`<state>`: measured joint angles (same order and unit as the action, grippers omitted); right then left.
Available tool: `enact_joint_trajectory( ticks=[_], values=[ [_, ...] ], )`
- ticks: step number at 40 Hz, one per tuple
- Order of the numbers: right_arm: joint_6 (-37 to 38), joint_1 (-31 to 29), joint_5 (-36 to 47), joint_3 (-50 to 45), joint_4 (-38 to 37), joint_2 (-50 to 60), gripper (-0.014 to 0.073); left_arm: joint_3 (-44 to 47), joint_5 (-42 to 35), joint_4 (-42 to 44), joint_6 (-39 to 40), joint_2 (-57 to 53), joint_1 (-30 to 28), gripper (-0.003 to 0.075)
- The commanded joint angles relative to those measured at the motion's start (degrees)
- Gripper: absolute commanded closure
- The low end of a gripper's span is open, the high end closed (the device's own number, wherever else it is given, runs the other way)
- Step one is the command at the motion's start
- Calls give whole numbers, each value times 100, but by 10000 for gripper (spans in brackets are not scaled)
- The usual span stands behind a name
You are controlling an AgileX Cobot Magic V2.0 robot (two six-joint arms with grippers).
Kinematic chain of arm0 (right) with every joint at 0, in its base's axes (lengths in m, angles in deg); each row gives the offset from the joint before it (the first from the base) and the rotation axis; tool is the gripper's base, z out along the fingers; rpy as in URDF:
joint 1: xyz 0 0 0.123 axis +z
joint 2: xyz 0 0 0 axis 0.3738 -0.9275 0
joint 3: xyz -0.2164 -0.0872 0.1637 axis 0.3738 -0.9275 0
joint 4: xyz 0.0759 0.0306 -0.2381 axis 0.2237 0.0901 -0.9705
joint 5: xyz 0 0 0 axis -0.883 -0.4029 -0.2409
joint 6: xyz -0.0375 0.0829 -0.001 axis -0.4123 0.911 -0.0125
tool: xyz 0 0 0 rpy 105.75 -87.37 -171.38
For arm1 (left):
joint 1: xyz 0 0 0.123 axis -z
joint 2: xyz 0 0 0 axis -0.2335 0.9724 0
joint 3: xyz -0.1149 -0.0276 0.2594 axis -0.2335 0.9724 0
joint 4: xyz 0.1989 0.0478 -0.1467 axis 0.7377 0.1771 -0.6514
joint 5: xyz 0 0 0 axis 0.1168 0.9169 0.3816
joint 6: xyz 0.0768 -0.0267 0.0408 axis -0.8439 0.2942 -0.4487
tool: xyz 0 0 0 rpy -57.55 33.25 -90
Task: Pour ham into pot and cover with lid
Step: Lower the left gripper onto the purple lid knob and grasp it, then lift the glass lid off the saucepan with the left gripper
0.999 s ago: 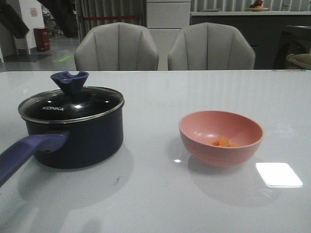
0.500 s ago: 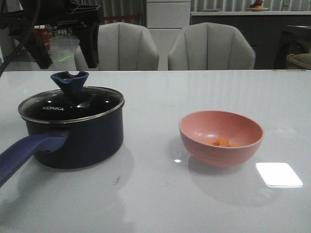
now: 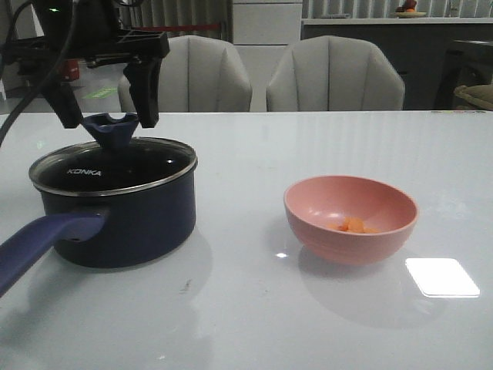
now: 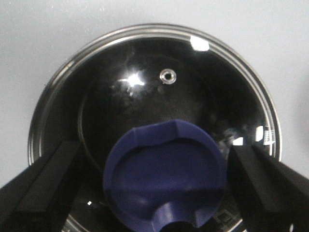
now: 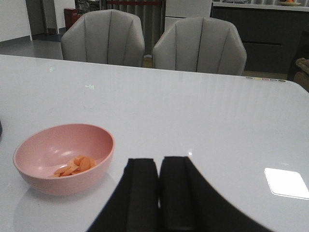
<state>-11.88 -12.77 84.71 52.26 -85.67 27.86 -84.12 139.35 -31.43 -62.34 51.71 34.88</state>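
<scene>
The dark navy pot [image 3: 123, 220] stands at the left of the table, its long blue handle [image 3: 42, 243] pointing toward the front. The glass lid [image 3: 112, 168] [image 4: 154, 87] rests on it. My left gripper [image 3: 108, 119] [image 4: 157, 181] is open, one finger on each side of the blue knob [image 3: 112, 127] [image 4: 164, 176], with a gap on both sides. The ham [image 3: 353, 225] [image 5: 75, 165] lies as small orange chunks in the pink bowl [image 3: 350, 218] [image 5: 63, 157]. My right gripper [image 5: 159, 166] is shut, empty, and hangs off to one side of the bowl.
Two grey chairs [image 3: 185, 77] [image 3: 335, 73] stand behind the table's far edge. A bright square of reflected light [image 3: 441, 277] lies on the tabletop at the front right.
My left arm has come down into the front view from the top. Its open fingers now straddle the lid's knob. Pot, lid and bowl have not moved.
</scene>
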Motion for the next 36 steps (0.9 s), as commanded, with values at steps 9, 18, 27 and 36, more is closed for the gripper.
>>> enact_joint_trajectory(
  ticks=[9,18,27,36],
  values=[
    [-12,-40,479,28,-58,117,445,-179,-96,-15,71,-124,135,103],
    [-12,-40,479,28,-58,117,445,-179,-105,-15,71,-112,135,188],
    [-12,-40,479,28,-58,117,445,-179,-105,-15,71,-112,135,397],
    [-12,-40,479,28,-58,117,445,-179,-105,-15,71,-112,135,402]
  ],
)
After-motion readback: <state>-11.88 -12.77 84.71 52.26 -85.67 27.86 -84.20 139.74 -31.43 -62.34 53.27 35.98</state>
